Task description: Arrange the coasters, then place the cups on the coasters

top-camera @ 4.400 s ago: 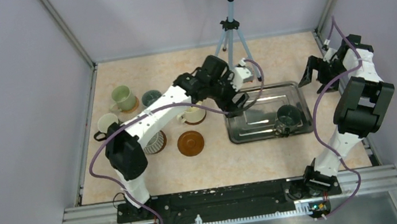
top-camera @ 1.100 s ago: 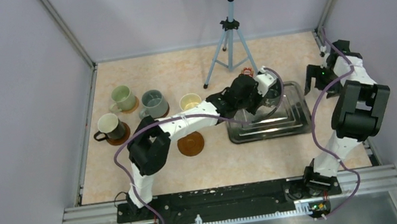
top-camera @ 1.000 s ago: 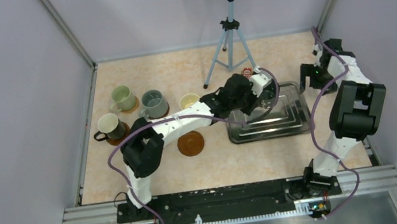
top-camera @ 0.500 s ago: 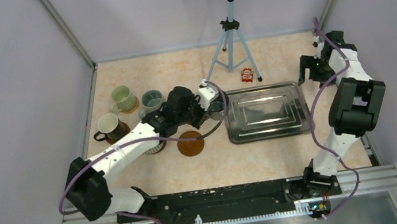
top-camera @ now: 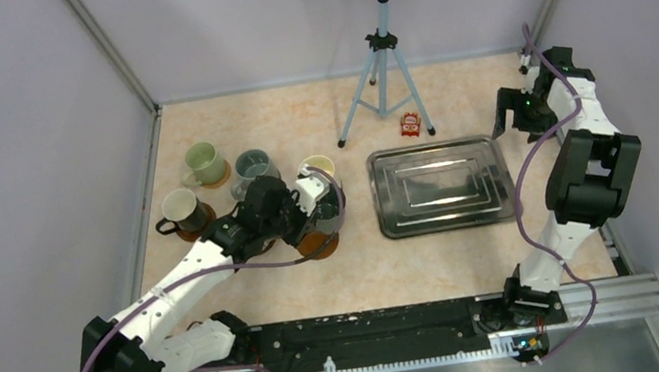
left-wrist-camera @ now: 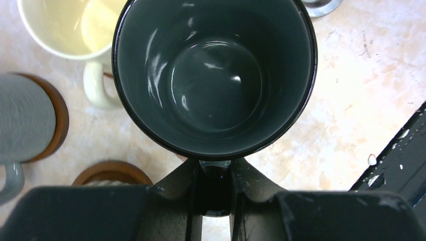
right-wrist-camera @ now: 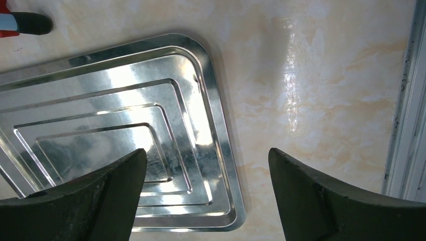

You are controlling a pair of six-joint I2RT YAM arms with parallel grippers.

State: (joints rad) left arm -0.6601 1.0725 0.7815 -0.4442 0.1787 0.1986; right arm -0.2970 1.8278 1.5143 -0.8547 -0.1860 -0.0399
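I have the dark teal-grey mug (left-wrist-camera: 216,80) in the left fingers (left-wrist-camera: 196,193), which are pressed nearly together on a dark stub just under the near rim. I take it for the handle, since no handle shows anywhere else around the cup. Gripped there, the mug hangs upright, mouth up, with its base free to go down flat. From overhead it sits over the one bare coaster (top-camera: 317,245), whose reddish edge peeks out on the near side. Whether the base touches the disc or hangs just above it I cannot tell, and the wrist camera hides that coaster under the cup. The spot makes sense to me: it is just in front of the cream mug (top-camera: 316,166), while the grey-blue mug (top-camera: 253,165), pale green mug (top-camera: 203,159) and white mug (top-camera: 179,206) stand on coasters further left. The right fingers (right-wrist-camera: 100,196) are spread wide with nothing between them, hanging over a corner of the steel tray (right-wrist-camera: 125,115) and the desk (right-wrist-camera: 311,100) beside it — parked, I judge, well apart from the left arm's work. What the next move calls for is centring, since an off-centre base could catch the coaster's edge and rock when I let go.
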